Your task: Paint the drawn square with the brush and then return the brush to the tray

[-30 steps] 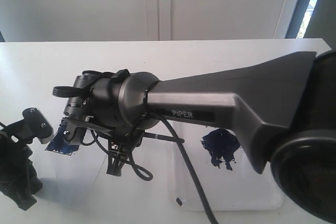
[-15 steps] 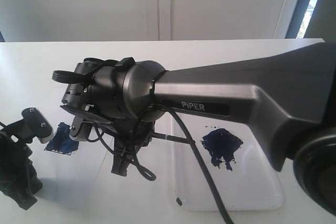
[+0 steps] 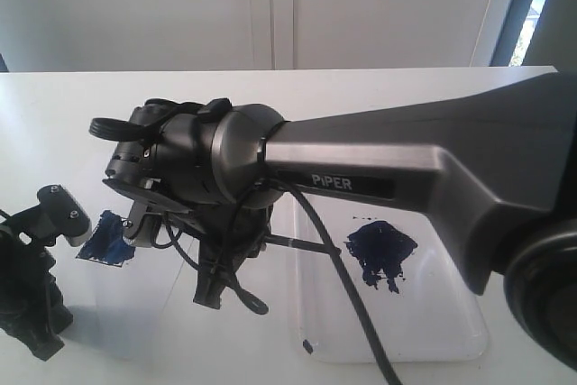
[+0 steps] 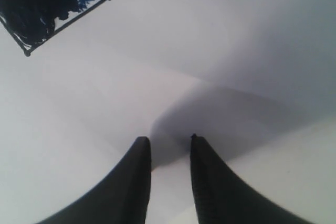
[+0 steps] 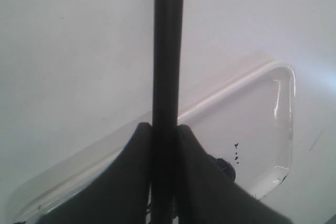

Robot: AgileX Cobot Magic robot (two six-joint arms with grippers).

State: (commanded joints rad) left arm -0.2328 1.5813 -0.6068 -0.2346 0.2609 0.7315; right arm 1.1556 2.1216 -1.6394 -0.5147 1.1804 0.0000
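Observation:
The drawn square (image 3: 106, 239) lies on the white paper at the left, its inside smeared dark blue; the left wrist view shows one corner of the square (image 4: 47, 3). My right gripper (image 5: 166, 127) is shut on the black handle of the brush (image 5: 168, 51). In the exterior view the right gripper (image 3: 210, 290) hangs between the square and the tray (image 3: 451, 335), and the brush (image 3: 299, 242) handle reaches over the tray's near rim. The bristles are hidden. My left gripper (image 4: 168, 139) hovers open over bare paper with nothing between its fingers.
A dark blue paint blot (image 3: 380, 254) marks the tray floor, and the right wrist view catches the tray rim (image 5: 236, 85) with the blot (image 5: 227, 167) partly behind a finger. The left arm (image 3: 32, 286) stands at the far left edge. The right arm's cable (image 3: 338, 304) droops across the tray.
The right arm has shifted slightly to the right, away from the square and toward the tray, still holding the brush. The left arm has not moved.

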